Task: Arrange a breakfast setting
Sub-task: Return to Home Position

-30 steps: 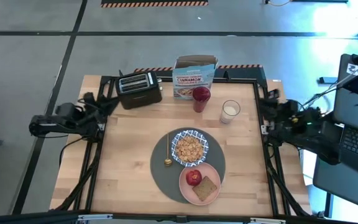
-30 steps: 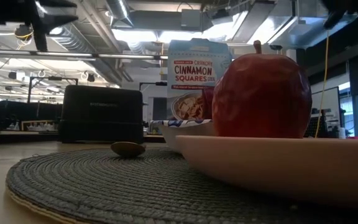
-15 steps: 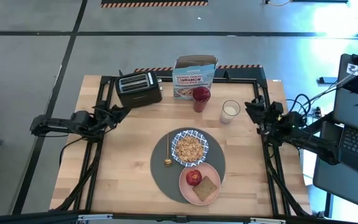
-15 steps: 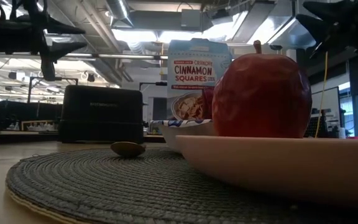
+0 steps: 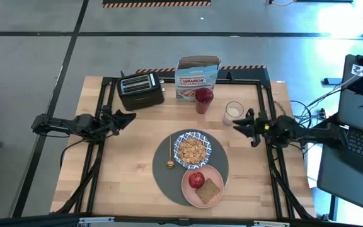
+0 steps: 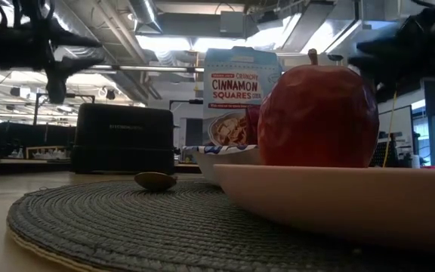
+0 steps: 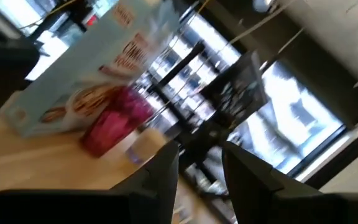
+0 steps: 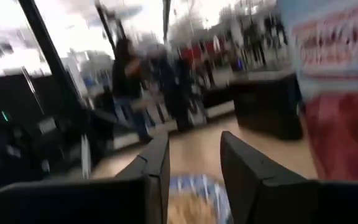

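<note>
The round dark-grey mat [image 5: 162, 167] lies at the table's middle near side. On it stand the blue-and-white bowl [image 5: 192, 150] with cereal and the salmon-pink plate [image 5: 216, 176] with an apple [image 5: 196, 180] and toast [image 5: 209, 190]. The gold spoon [image 5: 169, 155] lies left of the bowl. The red tumbler [image 5: 204, 99] and milk glass [image 5: 233, 112] stand on the table beyond the mat. My left gripper [image 5: 130, 118] is open over the table's left part. My right gripper [image 5: 238, 124] is open just near-right of the milk glass. Both are empty.
A black toaster [image 5: 140, 89] and a cereal box [image 5: 197, 77] stand at the table's far edge. Bare wood lies left of the mat [image 5: 128, 164]. A black frame rail [image 5: 265, 120] runs along the table's sides. A laptop [image 5: 361, 142] sits off the right edge.
Both arms have come lower and further in from over the table's sides. My left gripper has gone toward the table's right, over the left part of the top. My right gripper has gone toward the table's left, up to the milk glass. Nothing on the table has moved.
</note>
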